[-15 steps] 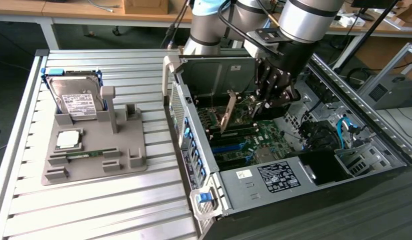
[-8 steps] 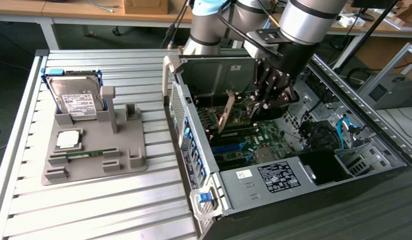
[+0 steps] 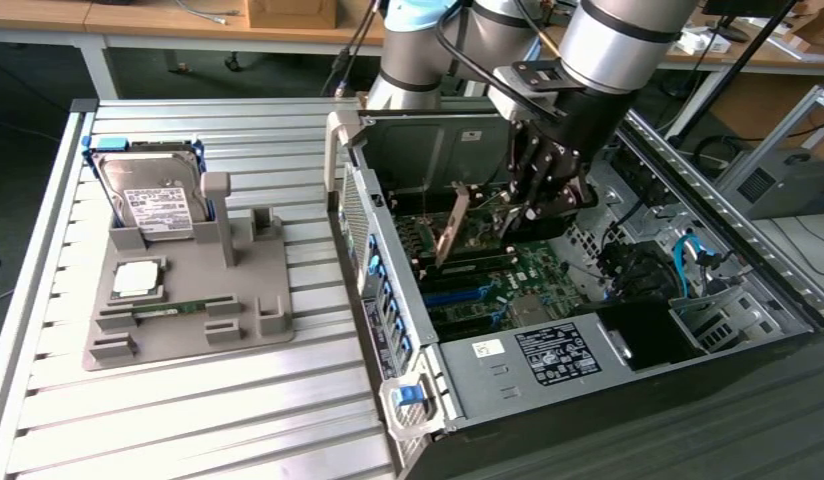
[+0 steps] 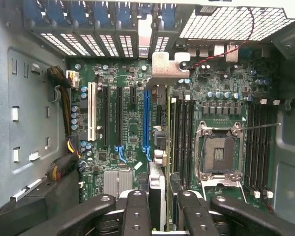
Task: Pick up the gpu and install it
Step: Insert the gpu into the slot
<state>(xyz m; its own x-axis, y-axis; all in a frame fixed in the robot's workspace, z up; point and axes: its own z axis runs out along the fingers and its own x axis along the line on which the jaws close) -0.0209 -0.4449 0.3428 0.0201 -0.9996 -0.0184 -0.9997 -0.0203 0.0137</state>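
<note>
Presently, exterior view: arm reaches down into the open computer case [image 3: 572,350], which lies on its side at the 3 o'clock half of the slatted desk [image 3: 252,400]. Pincer [image 3: 526,225] is closed on the gpu [image 3: 482,228], card held on edge and tilted over the motherboard [image 3: 519,285]. Its silvery bracket [image 3: 451,228] is on the 9 o'clock side, toward the case's slotted rear wall. Cannot tell whether the card's lower edge touches a slot.

Wrist view: gpu [image 4: 157,191] seen edge-on, clamped between the two dark fingers [image 4: 136,216]. Bracket [image 4: 165,66] lies near the rear vent grilles. Card sits just beside the long blue slot [image 4: 146,118], between it and the CPU socket [image 4: 219,155].

At 9 o'clock on the desk, well apart from the case: grey fixture [image 3: 185,300]. Hard drive [image 3: 152,200] stands propped in it, a green memory stick [image 3: 172,308] lies flat.
</note>
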